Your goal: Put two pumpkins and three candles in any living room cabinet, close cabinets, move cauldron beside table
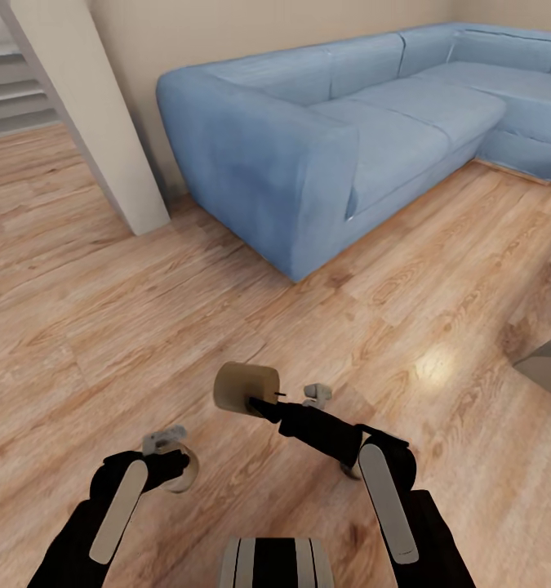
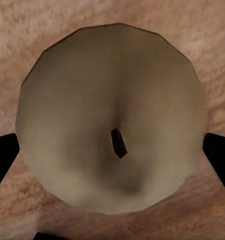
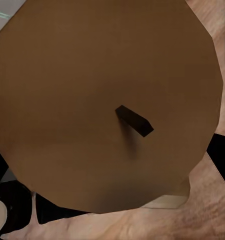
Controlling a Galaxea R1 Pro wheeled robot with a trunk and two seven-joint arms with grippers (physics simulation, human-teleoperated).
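Note:
My right gripper (image 1: 259,402) is shut on a squat tan candle (image 1: 246,387), held on its side above the wooden floor. In the right wrist view that candle (image 3: 107,100) shows its brown round top with a dark wick, and one black finger (image 3: 223,157) sits at its edge. My left gripper (image 1: 177,467) is shut on a second candle (image 1: 185,474), mostly hidden behind the hand. In the left wrist view this candle (image 2: 112,95) is a pale beige disc with a short wick, and black fingertips (image 2: 2,160) press both sides. Pumpkins, cabinet and cauldron are out of view.
A large blue corner sofa (image 1: 340,122) stands ahead and to the right. A pale slanted stair wall (image 1: 104,122) rises at the far left, with steps (image 1: 14,90) behind it. A grey corner (image 1: 548,367) juts in at the right edge. Wooden floor (image 1: 104,327) lies between.

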